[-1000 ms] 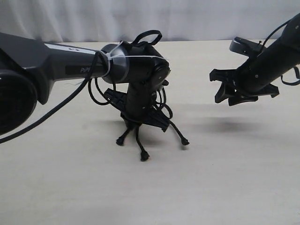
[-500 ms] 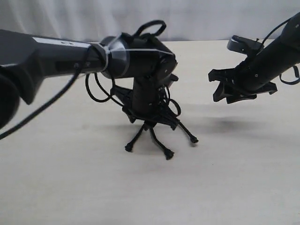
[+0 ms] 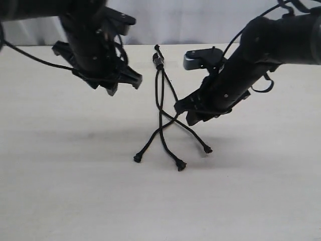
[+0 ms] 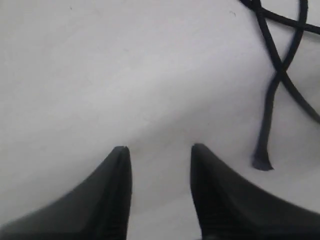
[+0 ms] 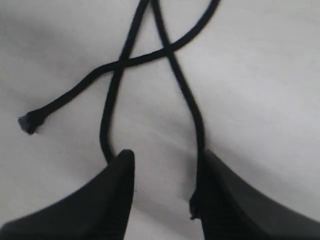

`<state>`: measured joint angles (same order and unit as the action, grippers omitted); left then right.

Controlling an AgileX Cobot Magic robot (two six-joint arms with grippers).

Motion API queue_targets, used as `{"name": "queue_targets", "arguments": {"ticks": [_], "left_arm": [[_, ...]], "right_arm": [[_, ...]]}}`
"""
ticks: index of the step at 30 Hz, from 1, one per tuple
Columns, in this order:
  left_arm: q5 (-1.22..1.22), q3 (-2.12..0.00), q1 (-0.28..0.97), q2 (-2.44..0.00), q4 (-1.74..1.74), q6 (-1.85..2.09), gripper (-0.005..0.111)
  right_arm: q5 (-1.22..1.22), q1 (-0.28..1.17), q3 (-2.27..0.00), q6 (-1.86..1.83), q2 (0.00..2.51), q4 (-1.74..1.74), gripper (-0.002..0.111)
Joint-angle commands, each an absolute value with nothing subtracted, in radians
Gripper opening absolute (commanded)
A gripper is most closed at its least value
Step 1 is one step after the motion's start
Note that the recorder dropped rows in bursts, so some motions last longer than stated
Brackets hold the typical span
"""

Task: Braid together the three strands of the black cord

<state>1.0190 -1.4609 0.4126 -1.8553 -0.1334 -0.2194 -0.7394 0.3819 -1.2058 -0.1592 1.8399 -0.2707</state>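
Three strands (image 3: 160, 100) of the black cord (image 3: 158, 61) lie on the counter (image 3: 75, 175), in the space between my left jaws and my right jaws. They all start from one knotted end (image 3: 158, 59). About halfway along they cross one another, and after that they spread out to three knobby tips which lie apart from each other.

My left jaws hang above the counter, to the side of the cord. They are open, and between them I see only bare counter. One strand tip (image 4: 262, 162) lies just beside them, on the outer side of one finger (image 4: 220, 200), and it does not touch that finger. Ahead of these jaws two strands cross.

My right jaws are also open, and they are well above the strands. One strand runs along the inner edge of one finger (image 5: 240, 200) and its tip (image 5: 194, 205) is below this finger; they do not touch. Another strand (image 5: 107, 135) disappears behind the point of the other finger (image 5: 110, 195). The third tip (image 5: 29, 121) lies outside these jaws, well apart from them.
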Motion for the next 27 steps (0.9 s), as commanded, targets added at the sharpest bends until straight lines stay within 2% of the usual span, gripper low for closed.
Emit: {"name": "queue_targets", "arguments": {"ticks": [1, 6, 15, 17, 20, 27], "left_arm": [[0.904, -1.314, 0.280, -1.776, 0.160, -0.045, 0.024], [0.869, -1.240, 0.241, -1.756, 0.226, -0.019, 0.010], [0.817, -1.175, 0.245, -1.756, 0.273, -0.019, 0.009], [0.805, -1.175, 0.245, -1.756, 0.298, -0.019, 0.009], [0.780, -1.175, 0.245, -1.756, 0.312, -0.019, 0.009], [0.753, -1.175, 0.245, -1.756, 0.309, -0.019, 0.009]], "right_arm": [[-0.703, 0.485, -1.202, -0.102, 1.858, -0.143, 0.040], [-0.694, 0.568, -1.202, -0.063, 1.931, -0.065, 0.040], [-0.655, 0.608, -1.202, -0.063, 2.022, -0.062, 0.039], [-0.669, 0.608, -1.202, -0.063, 2.037, -0.055, 0.032], [-0.687, 0.608, -1.202, -0.067, 2.045, -0.036, 0.004], [-0.676, 0.608, -1.250, -0.067, 1.974, 0.105, 0.004]]}}
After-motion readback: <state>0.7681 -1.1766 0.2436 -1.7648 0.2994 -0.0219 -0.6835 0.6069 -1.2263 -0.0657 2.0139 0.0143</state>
